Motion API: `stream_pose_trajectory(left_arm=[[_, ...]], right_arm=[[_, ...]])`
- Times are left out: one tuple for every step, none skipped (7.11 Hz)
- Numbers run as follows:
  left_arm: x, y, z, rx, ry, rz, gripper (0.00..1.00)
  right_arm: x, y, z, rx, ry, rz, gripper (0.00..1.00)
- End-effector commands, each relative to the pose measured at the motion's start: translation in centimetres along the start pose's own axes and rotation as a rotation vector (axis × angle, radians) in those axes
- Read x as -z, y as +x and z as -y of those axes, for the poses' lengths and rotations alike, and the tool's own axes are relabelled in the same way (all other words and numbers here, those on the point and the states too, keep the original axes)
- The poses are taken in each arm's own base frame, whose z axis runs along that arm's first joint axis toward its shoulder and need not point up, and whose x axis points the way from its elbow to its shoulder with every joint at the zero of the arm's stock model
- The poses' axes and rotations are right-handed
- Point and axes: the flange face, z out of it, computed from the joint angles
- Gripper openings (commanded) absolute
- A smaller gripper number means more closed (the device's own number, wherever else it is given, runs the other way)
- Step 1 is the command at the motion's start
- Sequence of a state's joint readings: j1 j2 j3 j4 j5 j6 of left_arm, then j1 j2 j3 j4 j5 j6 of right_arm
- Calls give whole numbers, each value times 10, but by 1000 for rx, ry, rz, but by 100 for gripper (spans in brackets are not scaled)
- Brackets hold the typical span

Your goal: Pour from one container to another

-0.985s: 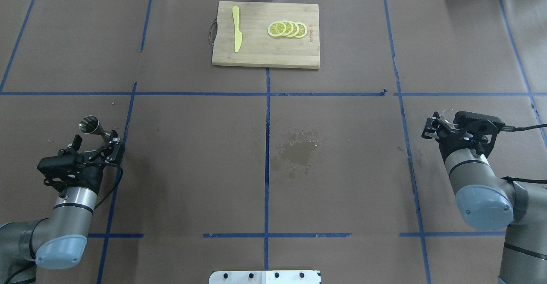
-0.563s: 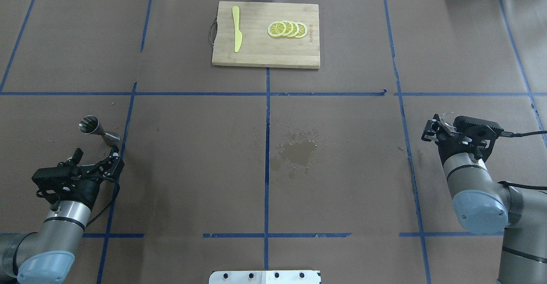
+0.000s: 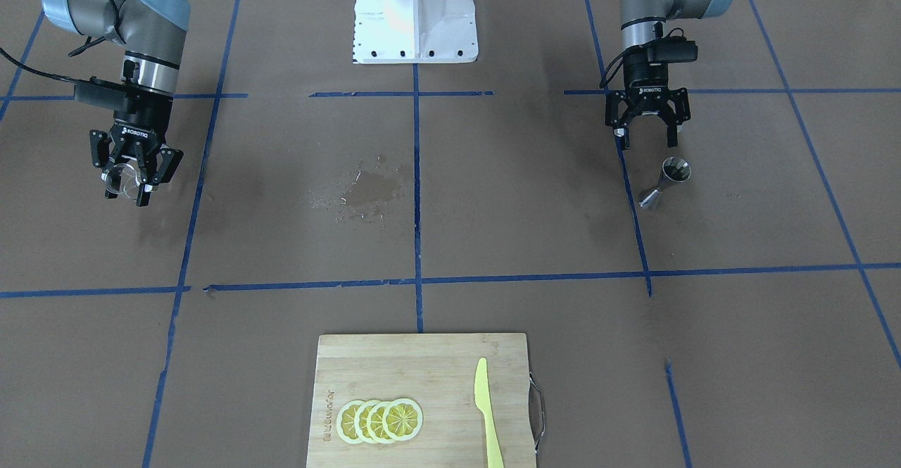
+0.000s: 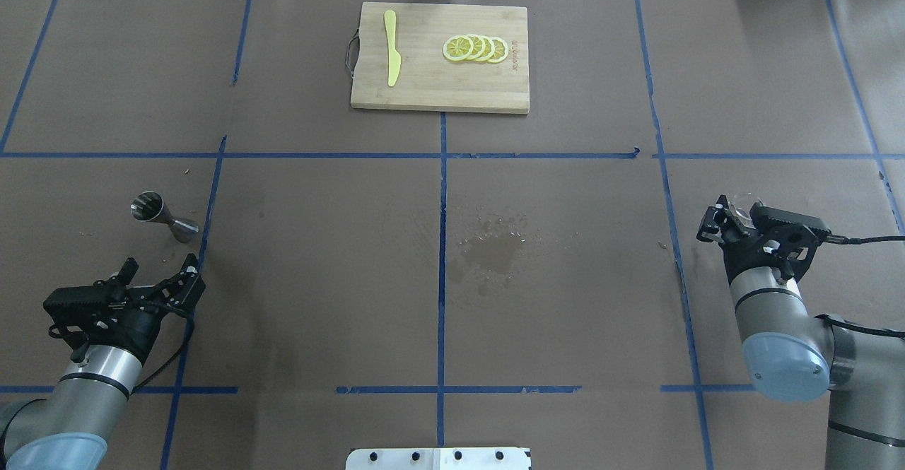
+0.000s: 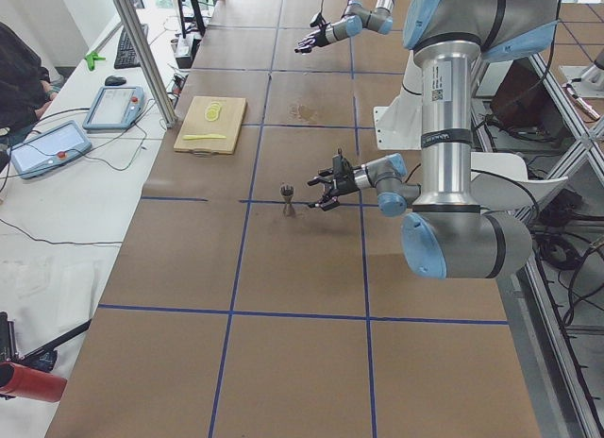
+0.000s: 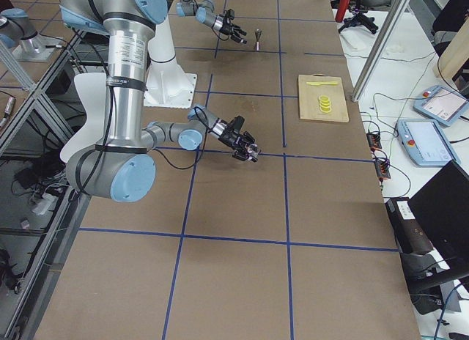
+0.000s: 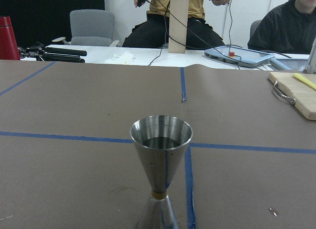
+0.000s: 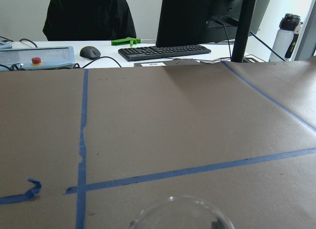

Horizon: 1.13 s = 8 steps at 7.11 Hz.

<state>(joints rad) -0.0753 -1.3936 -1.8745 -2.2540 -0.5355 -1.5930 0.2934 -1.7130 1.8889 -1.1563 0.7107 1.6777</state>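
One jigger [image 4: 166,218], one glass [image 3: 121,178], four lemon slices [image 4: 475,48]

Overhead and front cameras face each other; both show the jigger [image 4: 165,217].

a brown table [image 4: 565,279] crossed by blue tape lines [image 4: 442,244] fills the room's middle. beyond its far edge stands a white desk [image 5: 57,202] with a keyboard [image 8: 163,51], mouse [image 8: 90,52] and dark monitor [image 8: 197,17]. a grey chair [image 7: 92,27] sits before a white wall [image 7: 116,17], evenly lit.
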Motion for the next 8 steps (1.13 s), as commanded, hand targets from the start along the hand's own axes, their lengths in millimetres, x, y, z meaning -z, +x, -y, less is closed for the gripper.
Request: stream_pose_trajectory(left_arm=[[13, 7, -1, 8, -41, -24, 100], [17, 7, 2, 12, -46, -29, 100], [19, 5, 4, 10, -49, -29, 100], [23, 6, 5, 13, -71, -34, 100], [25, 8, 9, 20, -74, -40, 100], [26, 4, 9, 13, -75, -37, 100], [28, 5, 11, 17, -77, -39, 100], [28, 5, 11, 18, -78, -41, 100]], right_arm=[[7, -1, -16, -25, 22, 1, 0], [13, -4, -25, -29, 40, 20, 0], [17, -4, -38, -27, 47, 34, 0], [22, -8, -49, -14, 66, 54, 0], [27, -10, -61, 10, 88, 74, 0], [32, -11, -71, 26, 96, 90, 0], [36, -17, -80, 31, 88, 101, 0], [35, -23, -87, 34, 87, 103, 0]])
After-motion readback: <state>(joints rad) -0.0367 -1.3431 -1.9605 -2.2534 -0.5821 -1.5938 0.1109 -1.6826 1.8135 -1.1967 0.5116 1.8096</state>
